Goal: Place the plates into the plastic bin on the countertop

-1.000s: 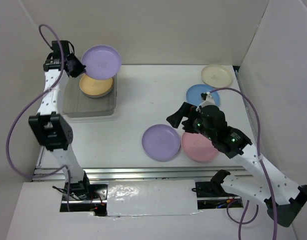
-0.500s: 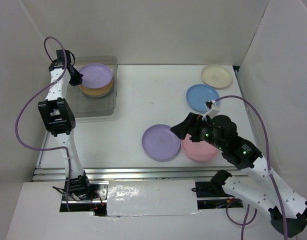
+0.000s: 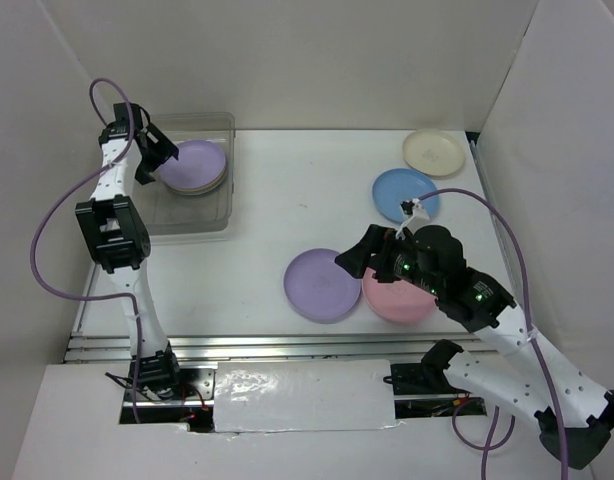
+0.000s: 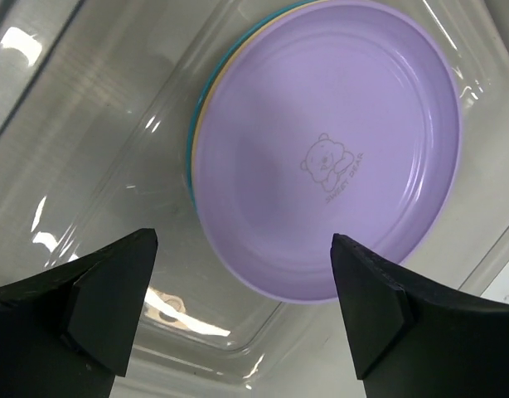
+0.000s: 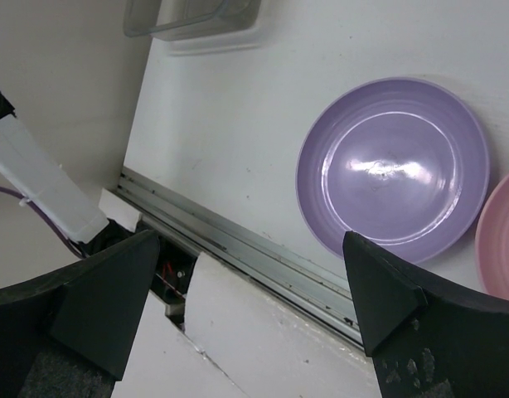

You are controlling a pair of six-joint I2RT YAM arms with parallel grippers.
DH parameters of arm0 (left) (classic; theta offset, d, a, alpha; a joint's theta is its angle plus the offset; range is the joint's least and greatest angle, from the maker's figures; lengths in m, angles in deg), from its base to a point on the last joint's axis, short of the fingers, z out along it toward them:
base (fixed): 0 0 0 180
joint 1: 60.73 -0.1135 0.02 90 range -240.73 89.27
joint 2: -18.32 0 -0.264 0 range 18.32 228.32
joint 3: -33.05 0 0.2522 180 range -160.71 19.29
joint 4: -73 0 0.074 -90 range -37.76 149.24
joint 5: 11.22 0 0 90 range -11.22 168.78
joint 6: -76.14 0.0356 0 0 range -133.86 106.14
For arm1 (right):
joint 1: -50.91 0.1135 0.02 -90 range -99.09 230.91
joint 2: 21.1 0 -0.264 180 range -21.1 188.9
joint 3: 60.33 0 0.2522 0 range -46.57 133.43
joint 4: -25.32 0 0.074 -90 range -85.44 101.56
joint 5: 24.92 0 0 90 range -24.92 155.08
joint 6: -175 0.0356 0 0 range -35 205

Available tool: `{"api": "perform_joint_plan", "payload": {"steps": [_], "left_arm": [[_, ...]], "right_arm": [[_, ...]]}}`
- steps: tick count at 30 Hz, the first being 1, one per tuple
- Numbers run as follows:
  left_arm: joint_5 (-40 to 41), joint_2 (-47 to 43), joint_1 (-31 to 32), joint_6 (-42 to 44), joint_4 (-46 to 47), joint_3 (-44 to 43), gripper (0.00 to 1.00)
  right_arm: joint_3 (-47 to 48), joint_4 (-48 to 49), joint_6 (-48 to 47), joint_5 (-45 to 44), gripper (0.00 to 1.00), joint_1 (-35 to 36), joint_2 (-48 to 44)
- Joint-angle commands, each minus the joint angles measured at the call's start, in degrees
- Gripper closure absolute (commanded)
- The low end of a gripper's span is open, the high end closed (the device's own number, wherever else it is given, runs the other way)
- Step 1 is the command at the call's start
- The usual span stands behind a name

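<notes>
While my left pincer (image 3: pixel 157 152) (image 4: pixel 242 249) hangs over the far left corner of the flat white counter (image 3: pixel 287 200), its two black fingers (image 4: pixel 105 298) stand wide apart and hold nothing. Right below it, in the wrist view, lies the shallow round lilac plate with a small bear print (image 3: pixel 194 163) (image 4: pixel 329 157), mostly between the fingertips and a little toward the far side. That plate tops a small stack inside the clear rectangular plastic bin (image 3: pixel 187 220) (image 4: pixel 97 124). Under it I see only a thin yellow rim (image 4: pixel 201 108) and a teal-blue rim at the stack's edge. The stack sits around the middle of the bin, toward its right side, with bare bottom around it.

My right pincer (image 3: pixel 359 255) (image 5: pixel 250 245) is also spread apart and grips nothing. It hovers over the near part of the counter. The second shallow round lilac plate (image 3: pixel 322 284) (image 5: pixel 393 168) lies flat well below it, toward the right fingertip in the wrist view. The round pink plate (image 3: pixel 399 296) (image 5: pixel 503 240) lies just beside that lilac one, their rims about meeting. I cannot tell whether one overlaps the other.

Farther back on the right lie the round blue plate (image 3: pixel 402 192) and, beyond it, the round cream plate (image 3: pixel 434 151), near each other. The metal rail (image 3: pixel 237 345) (image 5: pixel 238 245) runs along the counter's front edge.
</notes>
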Motion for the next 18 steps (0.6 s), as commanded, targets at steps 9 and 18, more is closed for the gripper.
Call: {"api": "perform_joint_plan", "payload": {"steps": [9, 18], "left_arm": [[1.4, -39.4, 12.2, 3.1, 5.3, 34.2, 0.01], [-4.8, -58.7, 34.4, 2.6, 18.8, 69.6, 0.01]], "right_arm": [[-1.6, -2.2, 4.0, -11.9, 0.00, 0.7, -2.6], [5.4, -13.8, 4.3, -16.8, 0.00, 0.9, -10.3]]}}
